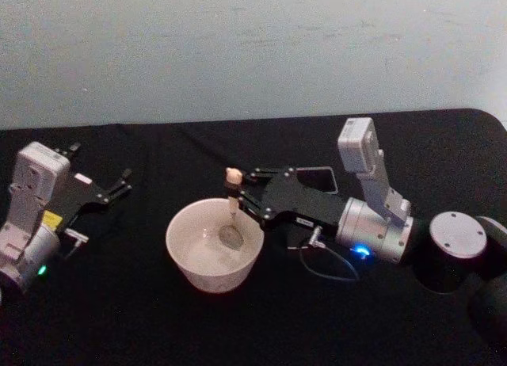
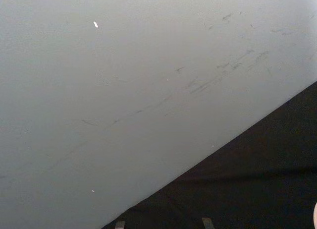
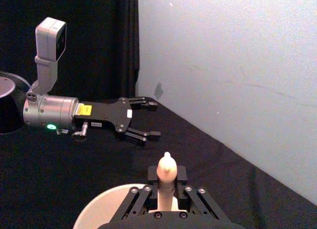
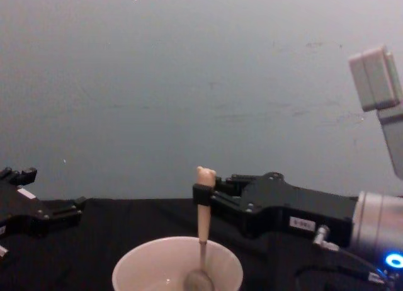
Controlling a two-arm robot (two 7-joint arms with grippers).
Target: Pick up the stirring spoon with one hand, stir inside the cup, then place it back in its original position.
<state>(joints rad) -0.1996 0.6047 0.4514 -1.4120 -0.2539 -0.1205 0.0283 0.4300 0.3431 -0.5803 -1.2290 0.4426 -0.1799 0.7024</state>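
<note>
The right gripper (image 4: 203, 195) clamps its fingers on the upper handle of the stirring spoon (image 4: 203, 225), just under the bear-head knob. The spoon stands upright, its metal bowl low inside the cup (image 1: 207, 275) near the middle. The dark holder box (image 1: 321, 177) behind the gripper is partly covered and hard to make out. The left gripper (image 3: 151, 119) rests well to the left above the black table (image 1: 158, 326), fingers spread and empty.

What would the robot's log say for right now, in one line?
step: stir | right gripper: shut on stirring spoon | bowl end: down in cup | left gripper: open, idle left of cup
</note>
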